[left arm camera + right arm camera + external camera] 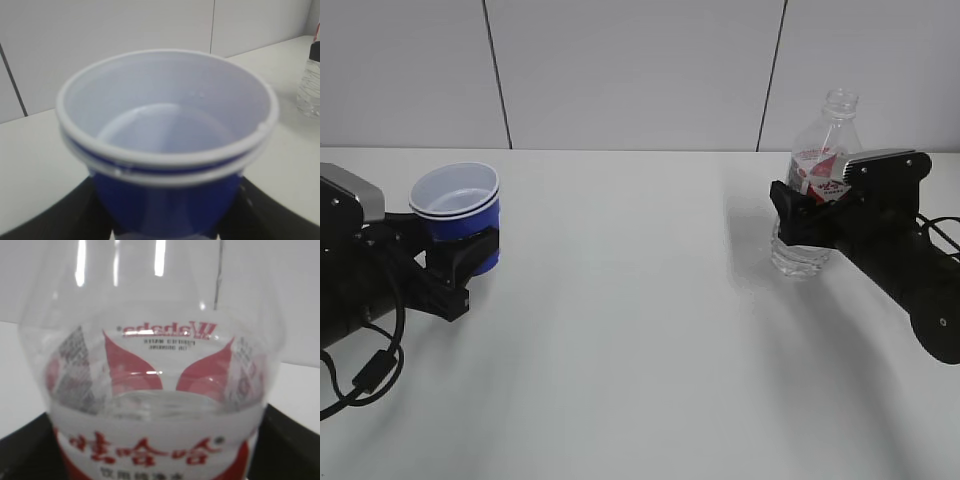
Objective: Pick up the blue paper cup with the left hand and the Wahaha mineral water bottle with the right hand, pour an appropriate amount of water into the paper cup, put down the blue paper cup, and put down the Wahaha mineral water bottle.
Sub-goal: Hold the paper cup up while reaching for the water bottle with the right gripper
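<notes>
blue outside and white inside, the blue paper cup (458, 212) sits at the left of the white table (640, 330), and on my exterior feed my left hand (460, 268) has its black jaws drawn in against the cup's lower wall on both sides. the cup stands upright with its doubled white rim on top. i cannot tell from this angle whether its base rests on the table or hangs just clear of it. through the left wrist camera i look down into the cup (167, 145); a faint ring low on the inner wall may be the water (165, 132), though the blur keeps me from being sure.

over on the right, the wahaha mineral water bottle (816, 185) stands upright, uncapped, well apart from the cup. my right hand (800, 215) is open around its middle, at the red-and-white label, with the clear ribbed base showing below the jaws. the right wrist feed is filled by the bottle (150, 390), with a water line (155, 402) just above the label's red script.
</notes>
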Tool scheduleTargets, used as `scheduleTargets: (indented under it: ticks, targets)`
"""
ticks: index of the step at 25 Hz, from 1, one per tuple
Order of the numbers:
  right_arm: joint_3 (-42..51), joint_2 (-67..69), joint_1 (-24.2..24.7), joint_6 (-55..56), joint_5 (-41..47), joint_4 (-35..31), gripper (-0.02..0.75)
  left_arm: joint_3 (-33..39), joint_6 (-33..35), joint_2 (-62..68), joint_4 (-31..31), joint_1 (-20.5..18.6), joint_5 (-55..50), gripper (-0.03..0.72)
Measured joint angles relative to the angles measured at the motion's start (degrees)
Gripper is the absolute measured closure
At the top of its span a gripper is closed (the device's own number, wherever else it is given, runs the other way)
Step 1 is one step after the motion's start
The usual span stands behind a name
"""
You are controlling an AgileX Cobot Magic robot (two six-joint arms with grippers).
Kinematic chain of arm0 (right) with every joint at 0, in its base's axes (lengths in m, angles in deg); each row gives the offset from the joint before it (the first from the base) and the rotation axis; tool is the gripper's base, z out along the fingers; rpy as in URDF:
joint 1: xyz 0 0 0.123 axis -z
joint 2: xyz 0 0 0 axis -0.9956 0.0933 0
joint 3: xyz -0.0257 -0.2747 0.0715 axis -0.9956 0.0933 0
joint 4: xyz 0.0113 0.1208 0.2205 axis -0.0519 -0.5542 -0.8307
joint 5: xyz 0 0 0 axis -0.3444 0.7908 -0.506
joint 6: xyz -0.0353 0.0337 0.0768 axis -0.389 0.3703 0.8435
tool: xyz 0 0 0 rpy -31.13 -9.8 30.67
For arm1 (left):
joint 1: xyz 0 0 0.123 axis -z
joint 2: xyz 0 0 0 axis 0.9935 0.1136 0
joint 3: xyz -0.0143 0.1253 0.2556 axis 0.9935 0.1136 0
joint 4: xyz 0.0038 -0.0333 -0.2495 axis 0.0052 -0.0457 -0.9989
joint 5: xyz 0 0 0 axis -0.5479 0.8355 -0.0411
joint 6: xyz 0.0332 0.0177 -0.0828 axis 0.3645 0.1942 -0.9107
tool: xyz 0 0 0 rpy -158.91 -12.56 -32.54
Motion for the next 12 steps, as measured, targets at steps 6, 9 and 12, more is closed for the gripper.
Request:
scheduleTargets:
  ticks: [6, 9, 12]
  targets:
    - [0.0, 0.0, 0.0, 0.0, 0.0, 0.28, 0.128, 0.0, 0.0, 0.0, 0.0, 0.0, 0.0, 0.262]
    - [0.0, 0.0, 0.0, 0.0, 0.0, 0.48, 0.178, 0.0, 0.0, 0.0, 0.0, 0.0, 0.0, 0.262]
    - [0.0, 0.0, 0.0, 0.0, 0.0, 0.88, 0.219, 0.0, 0.0, 0.0, 0.0, 0.0, 0.0, 0.262]
